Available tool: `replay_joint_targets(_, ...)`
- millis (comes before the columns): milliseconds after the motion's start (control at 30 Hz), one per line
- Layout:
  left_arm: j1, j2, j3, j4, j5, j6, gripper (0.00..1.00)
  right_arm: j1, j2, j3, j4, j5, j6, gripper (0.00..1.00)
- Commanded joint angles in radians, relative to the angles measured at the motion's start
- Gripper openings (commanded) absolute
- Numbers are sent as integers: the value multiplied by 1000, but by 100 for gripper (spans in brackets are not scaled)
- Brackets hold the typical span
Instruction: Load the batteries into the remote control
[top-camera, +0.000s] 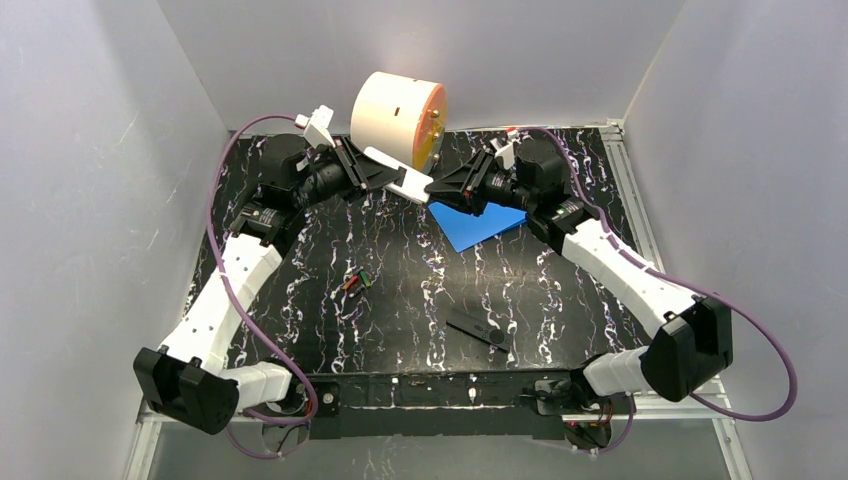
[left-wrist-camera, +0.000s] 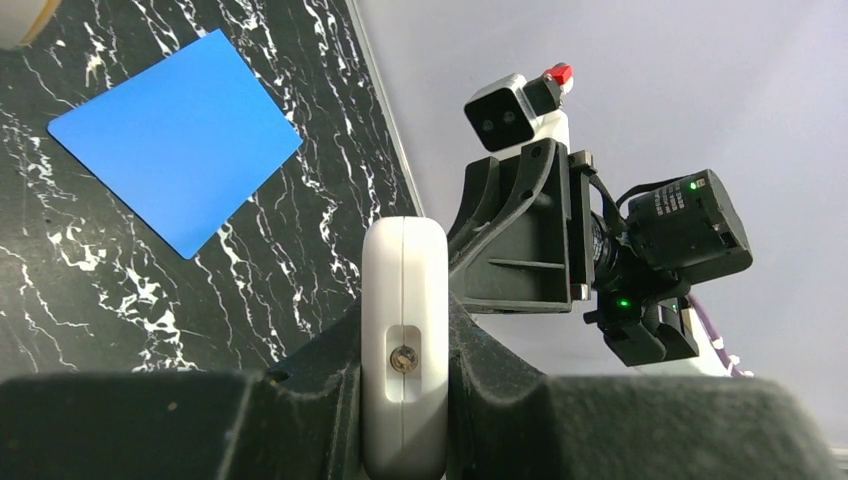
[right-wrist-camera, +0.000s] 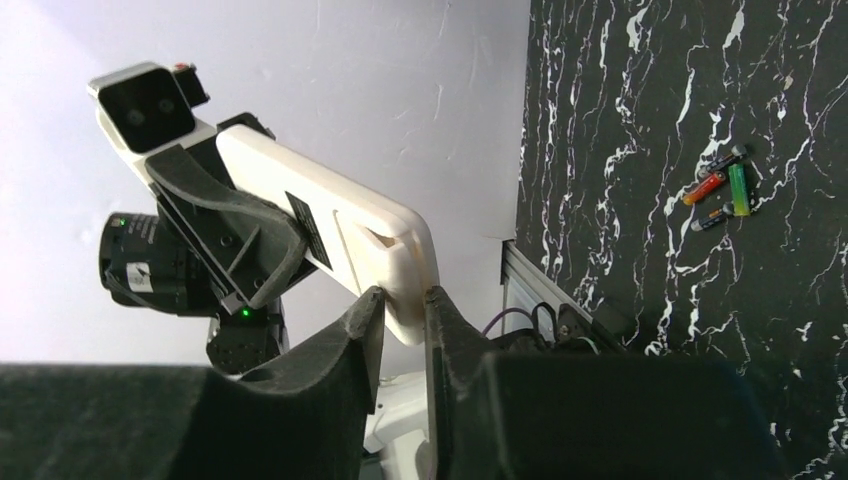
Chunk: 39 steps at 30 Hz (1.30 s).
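A white remote (top-camera: 400, 178) is held in the air at the back middle, above the table, between both grippers. My left gripper (top-camera: 368, 170) is shut on its body; the left wrist view shows the remote's end (left-wrist-camera: 404, 330) clamped between my fingers. My right gripper (top-camera: 438, 189) is closing on the remote's other end (right-wrist-camera: 400, 265), at its corner. The batteries (top-camera: 355, 281) lie loose on the table's left middle; in the right wrist view an orange-red one (right-wrist-camera: 705, 187) lies beside a green one (right-wrist-camera: 738, 188), with a small dark piece below them.
A blue card (top-camera: 478, 222) lies flat under the right gripper. A cream and orange drum (top-camera: 398, 118) stands at the back. A black flat remote-like bar (top-camera: 477, 331) lies near the front. White walls enclose the black marbled table (top-camera: 400, 300).
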Motion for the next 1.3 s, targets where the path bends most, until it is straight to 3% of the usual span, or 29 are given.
replay_joint_targets(0,2,-9,40,-15,-12,39,0,1,12,71,-3,-17,-6,25)
replay_joint_targets(167,3,-12,47,-51,-37,81,0,1,5,69,-1,-8,-21,16)
replay_joint_targets(333,2,-21,52,-90,-64,130,0,0,-39,19,165,37,-39,9)
replay_joint_targets(433,3,-25,52,-107,-78,159,0,0,-49,16,167,50,-73,1)
replay_joint_targets(733,3,-31,13,-173,-169,234,0,-3,-92,-118,136,98,-122,1)
replay_joint_targets(933,4,-59,-50,-214,-227,288,0,-7,-109,-205,-15,161,-272,2)
replay_joint_targets(1067,4,-84,-91,-185,-190,275,0,-8,-122,-236,-91,203,-417,19)
replay_joint_targets(1267,3,-87,-111,-110,-61,215,0,-9,-173,-287,24,129,-499,68)
